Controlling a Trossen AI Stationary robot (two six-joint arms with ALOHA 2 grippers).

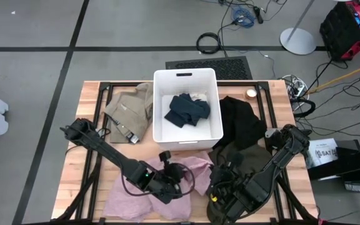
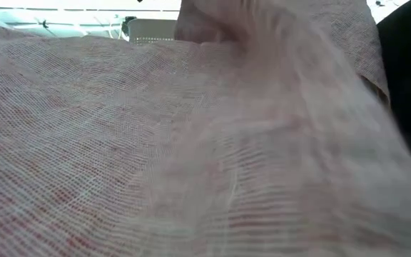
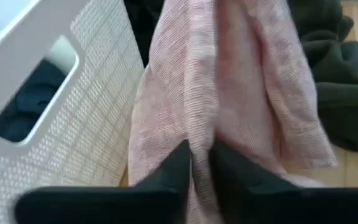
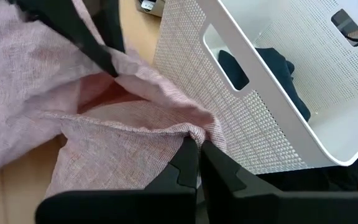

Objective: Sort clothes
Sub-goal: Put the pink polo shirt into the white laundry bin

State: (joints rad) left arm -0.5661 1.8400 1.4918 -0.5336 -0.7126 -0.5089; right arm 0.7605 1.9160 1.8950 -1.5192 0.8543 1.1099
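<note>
Beside the white bin, the pale pink garment is pinched by closed left fingers and closed right fingers, bin just beyond.

pale pink garment, navy garment in white bin, tan garment

Even, bright light falls from above on the bench, with soft, short shadows and no glare. In the low view a pink cloth fills the lens, blurred towards the right, its weave sharp at left.
</note>
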